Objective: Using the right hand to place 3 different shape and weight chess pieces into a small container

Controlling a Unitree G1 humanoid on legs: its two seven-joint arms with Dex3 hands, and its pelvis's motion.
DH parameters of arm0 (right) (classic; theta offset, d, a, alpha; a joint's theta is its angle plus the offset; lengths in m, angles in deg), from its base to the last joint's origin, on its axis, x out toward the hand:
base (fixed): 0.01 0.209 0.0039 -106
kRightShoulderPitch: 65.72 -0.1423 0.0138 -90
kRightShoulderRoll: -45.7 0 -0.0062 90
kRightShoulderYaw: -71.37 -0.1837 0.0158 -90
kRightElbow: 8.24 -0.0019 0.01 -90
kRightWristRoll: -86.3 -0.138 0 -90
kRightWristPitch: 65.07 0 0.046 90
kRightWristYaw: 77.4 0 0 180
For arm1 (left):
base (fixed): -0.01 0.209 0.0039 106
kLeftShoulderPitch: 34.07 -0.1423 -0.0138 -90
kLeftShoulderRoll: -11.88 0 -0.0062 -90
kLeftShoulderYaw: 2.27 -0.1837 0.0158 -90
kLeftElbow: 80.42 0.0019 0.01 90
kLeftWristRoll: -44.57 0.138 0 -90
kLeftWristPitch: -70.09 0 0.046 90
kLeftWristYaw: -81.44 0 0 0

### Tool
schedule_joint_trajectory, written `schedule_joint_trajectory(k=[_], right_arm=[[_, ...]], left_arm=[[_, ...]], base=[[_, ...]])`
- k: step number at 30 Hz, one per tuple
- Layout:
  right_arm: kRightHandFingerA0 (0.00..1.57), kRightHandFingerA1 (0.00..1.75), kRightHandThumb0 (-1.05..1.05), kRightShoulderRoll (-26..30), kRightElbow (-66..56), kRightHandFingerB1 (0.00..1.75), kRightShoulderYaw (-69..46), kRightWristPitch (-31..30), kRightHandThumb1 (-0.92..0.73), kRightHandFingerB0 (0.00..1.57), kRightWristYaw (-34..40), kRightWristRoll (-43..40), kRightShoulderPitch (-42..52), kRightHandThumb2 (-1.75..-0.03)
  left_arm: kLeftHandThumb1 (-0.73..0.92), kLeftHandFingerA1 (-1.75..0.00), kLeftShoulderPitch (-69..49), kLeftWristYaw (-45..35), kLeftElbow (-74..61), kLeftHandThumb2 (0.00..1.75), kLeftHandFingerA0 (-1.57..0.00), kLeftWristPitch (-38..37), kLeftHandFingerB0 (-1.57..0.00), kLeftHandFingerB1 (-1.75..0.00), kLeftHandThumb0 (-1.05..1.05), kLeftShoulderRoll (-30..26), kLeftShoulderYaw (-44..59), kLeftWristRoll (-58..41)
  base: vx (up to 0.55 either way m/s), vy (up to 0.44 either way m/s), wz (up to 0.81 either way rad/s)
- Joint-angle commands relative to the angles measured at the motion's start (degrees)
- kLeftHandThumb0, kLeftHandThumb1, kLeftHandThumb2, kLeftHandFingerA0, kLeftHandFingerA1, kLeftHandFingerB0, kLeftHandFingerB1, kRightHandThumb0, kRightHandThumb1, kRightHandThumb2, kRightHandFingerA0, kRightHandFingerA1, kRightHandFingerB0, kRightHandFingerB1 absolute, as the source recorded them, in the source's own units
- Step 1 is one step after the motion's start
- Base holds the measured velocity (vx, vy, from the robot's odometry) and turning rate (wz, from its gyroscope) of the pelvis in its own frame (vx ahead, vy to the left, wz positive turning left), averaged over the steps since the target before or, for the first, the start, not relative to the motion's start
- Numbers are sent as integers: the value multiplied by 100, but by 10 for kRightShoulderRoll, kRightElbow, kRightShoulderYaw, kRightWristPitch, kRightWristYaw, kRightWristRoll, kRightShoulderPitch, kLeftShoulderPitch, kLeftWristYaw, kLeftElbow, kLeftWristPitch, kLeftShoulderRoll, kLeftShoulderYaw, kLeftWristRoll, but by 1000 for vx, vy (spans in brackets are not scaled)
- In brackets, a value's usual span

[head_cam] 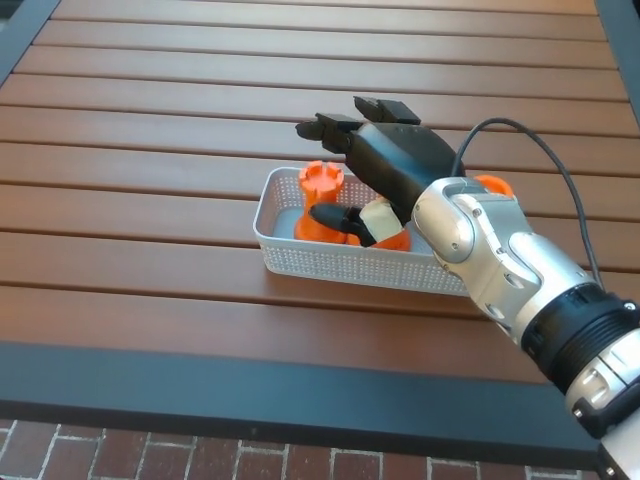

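Note:
A small white mesh basket lies on the wooden slat table. An orange rook-shaped chess piece stands upright in its left end. More orange shows under my thumb near the basket's middle, and the top of another orange piece peeks out behind my wrist at the right end. My right hand hovers over the basket, open, fingers spread toward the far left and holding nothing. The left hand does not show.
Brown wooden slats stretch all around the basket. A dark border edges the near side, with brick floor below it. A black cable loops off my right forearm.

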Motion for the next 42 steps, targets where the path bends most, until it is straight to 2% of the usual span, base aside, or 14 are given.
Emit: schedule_joint_trajectory(k=[1, 6, 8, 9, 14, 18, 19, 21, 22, 27, 28, 30, 36, 42], right_arm=[[0, 11, -102, 8, -7, 15, 7, -28, -74, 13, -25, 20, 23, -108], [0, 16, -99, 10, -44, 9, 12, -17, -66, 10, -13, 36, 19, -104], [0, 0, -87, 11, -57, 21, 6, -15, -72, 0, -15, 33, 15, -80], [0, 18, -99, 11, -68, 8, 2, -20, -66, 0, -21, 31, 13, -107], [0, 17, -105, 24, -130, 5, -19, -41, -70, 1, -59, 23, 4, -111], [0, 21, -105, 58, -222, 5, -53, -59, -73, 0, -113, 7, 0, -113], [0, 0, -104, 84, -276, 6, -75, -72, -82, 0, -147, -3, -3, -97], [0, 0, -104, 113, -338, 6, -99, -86, -82, 0, -184, -15, -6, -97], [0, 0, -105, 126, -363, 1, -109, -93, -92, 0, -201, -21, -6, -78], [0, 0, -105, 207, -482, 8, -214, -114, -91, 0, -273, -100, -17, -88], [0, 0, -104, 240, -506, 0, -257, -127, -77, 0, -296, -133, -23, -103], [0, 17, -105, 315, -572, 7, -367, -168, -85, 0, -353, -211, -13, -127], [0, 10, -105, 416, -745, 5, -717, -280, -84, 0, -501, -308, 227, -123], [0, 1, -92, 323, -823, 12, -1062, -364, -67, 9, -583, -370, 477, -95]], left_arm=[[19, -153, -9, 1, 8, 171, -132, 5, -118, -139, -7, -5, 0, 15], [18, -155, -11, 27, 20, 170, -129, -10, -117, -142, -10, -8, -3, 35], [16, -153, -11, 27, 18, 169, -130, -1, -119, -141, -8, -6, -2, 32], [18, -152, -11, 27, 19, 170, -130, 5, -118, -141, -9, -6, -1, 30], [17, -149, -9, 13, 20, 164, -133, 22, -119, -138, -10, -5, 9, 11], [18, -152, -7, 39, 17, 165, -132, 29, -117, -142, -3, -7, 5, 29], [22, -151, -3, 39, 21, 163, -132, 21, -114, -142, -8, -11, 3, 34], [22, -151, -1, 42, 24, 163, -132, 10, -114, -142, -8, -16, 0, 42], [24, -150, -1, 38, 23, 161, -133, 13, -116, -138, -10, -16, 2, 36], [19, -148, 1, 20, 10, 163, -136, 27, -120, -138, -13, -8, 12, 9], [16, -145, 1, 28, 5, 166, -137, 31, -120, -140, -9, -7, 10, 14], [16, -145, 7, 40, 0, 171, -142, 32, -122, -141, -9, -7, 8, 22], [19, -143, 16, 21, -7, 166, -136, 33, -120, -134, -15, -6, 14, 4], [18, -142, 26, 48, -3, 167, -141, 20, -120, -139, -10, -10, 12, 24]], base=[[0, 0, 0], [0, 0, 0], [0, 0, 0], [0, 0, 0], [0, 0, 0], [0, 0, 0], [0, 0, 0], [0, 0, 0], [0, 0, 0], [0, 0, 1], [0, 0, 0], [0, 0, 0], [0, 0, 0], [0, 0, 0]])
